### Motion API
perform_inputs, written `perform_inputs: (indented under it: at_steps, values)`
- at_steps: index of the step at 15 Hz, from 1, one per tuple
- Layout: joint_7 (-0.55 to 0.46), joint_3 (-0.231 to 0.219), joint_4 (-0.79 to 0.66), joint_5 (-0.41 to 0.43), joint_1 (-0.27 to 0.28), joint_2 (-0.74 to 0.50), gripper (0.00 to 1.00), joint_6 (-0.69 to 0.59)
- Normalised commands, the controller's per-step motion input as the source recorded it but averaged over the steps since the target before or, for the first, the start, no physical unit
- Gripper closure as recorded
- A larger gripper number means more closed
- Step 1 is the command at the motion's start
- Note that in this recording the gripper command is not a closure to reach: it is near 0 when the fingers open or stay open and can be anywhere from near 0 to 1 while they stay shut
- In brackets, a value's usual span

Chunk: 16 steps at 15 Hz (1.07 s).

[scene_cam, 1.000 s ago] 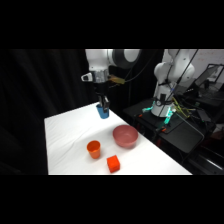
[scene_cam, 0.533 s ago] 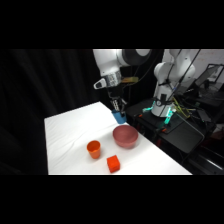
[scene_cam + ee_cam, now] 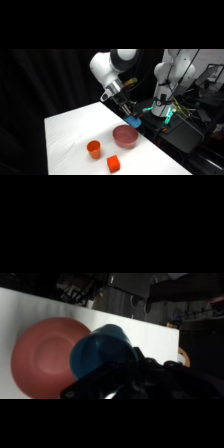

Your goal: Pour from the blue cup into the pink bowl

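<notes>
Jaws pinch the blue cup [image 3: 102, 353], tipped on its side, mouth over the near rim of the pink bowl [image 3: 47, 354]. Your risk: the mouth sits near the bowl's edge, so anything poured could land on the surface [image 3: 75, 130]. Bowl looks empty; cup's inside reads bare; the orange cup [image 3: 93, 148] you can't judge.

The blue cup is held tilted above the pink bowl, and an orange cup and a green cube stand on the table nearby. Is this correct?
One detail is wrong: the cube is orange-red, not green, as the side view shows. The rest holds: the blue cup is held tilted by the gripper above the pink bowl, and the orange cup stands on the table nearby.
</notes>
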Motion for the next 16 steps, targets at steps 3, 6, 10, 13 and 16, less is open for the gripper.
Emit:
perform_inputs:
  at_steps: [3, 6, 10, 13, 16]
  values:
    - [-0.42, 0.038, 0.45, 0.252, -0.152, 0.55, 0.12, -0.6]
    - [-0.3, 0.071, 0.48, 0.203, -0.214, 0.54, 0.17, -0.65]
    - [-0.15, 0.066, 0.42, 0.116, -0.214, 0.37, 0.17, -0.58]
    - [-0.04, 0.068, 0.34, 0.09, -0.153, 0.22, 0.17, -0.44]
    - [0.02, 0.056, 0.25, 0.055, -0.088, 0.07, 0.17, -0.26]
